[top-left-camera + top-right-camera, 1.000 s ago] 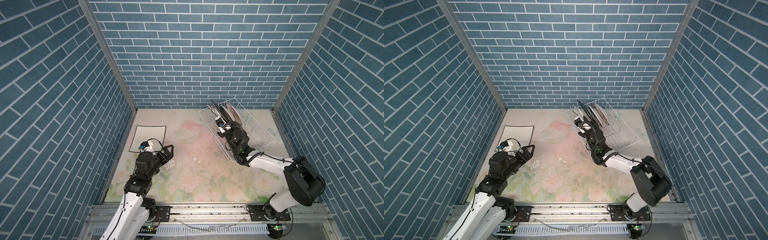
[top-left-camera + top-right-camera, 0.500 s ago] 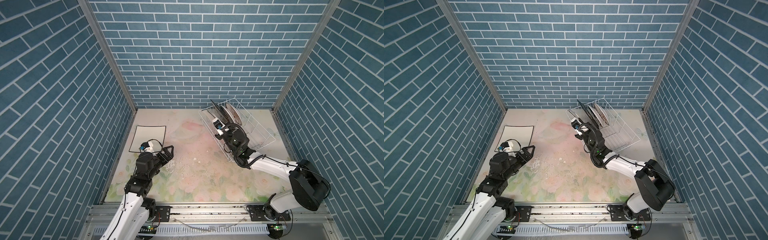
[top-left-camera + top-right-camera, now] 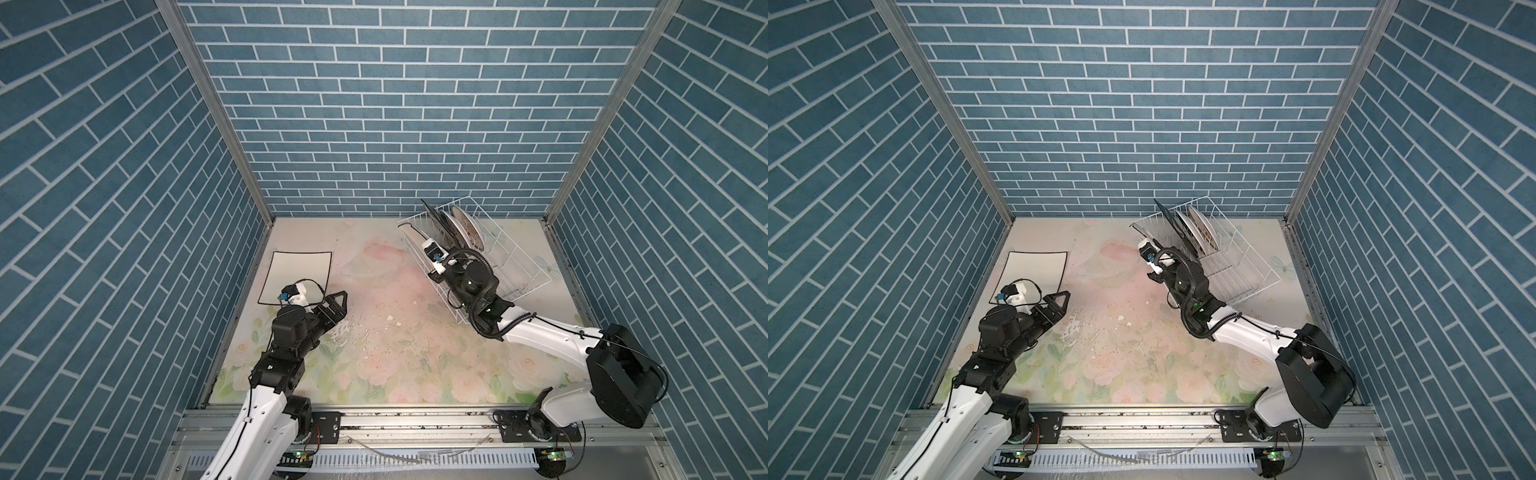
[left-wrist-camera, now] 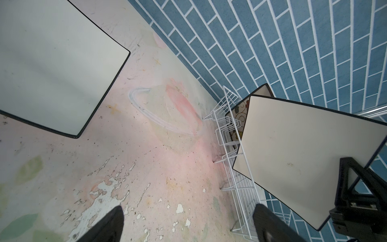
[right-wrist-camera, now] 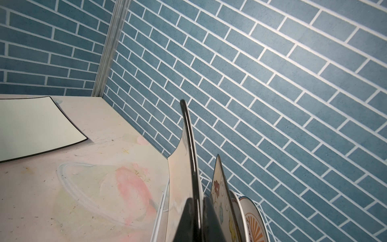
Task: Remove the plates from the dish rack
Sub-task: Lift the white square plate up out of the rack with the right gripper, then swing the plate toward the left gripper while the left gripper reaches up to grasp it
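**Right end effector clamped on a square plate at the rack**

Right end effector (image 5: 197, 204) was closed tight on the rim of the held square plate (image 4: 293, 159), white with a black rim. The fingers (image 5: 210, 222) pinched either side of the edge, which the right wrist view showed edge-on.

The held square plate stood tilted at the end of the dish rack (image 3: 521, 268) nearest the left arm, one corner pointing up. In the left wrist view, rack wire crossed in front of its lower part, so it was inside the rack. Whether it sat down between the prongs or was lifted off them – couldn't tell.

Behind it in the rack:
- the flowered square plate (image 5: 218, 188), upright, cream with coloured flowers and swirls
- the round sunburst plate (image 5: 253, 222), with another round rim between the two

The rack sat angled at the back right of the tabletop (image 3: 395, 332), close to the blue brick wall (image 3: 395, 124).

Left end effector (image 3: 336, 306) had its jaws wide apart with nothing between them. It sat over the tabletop and pointed toward the middle.

The flat square plate (image 3: 297, 272), plain white with a black rim, lay flat at the back left of the tabletop – well apart from the rack. Its near corner was just beside the left wrist in both top views
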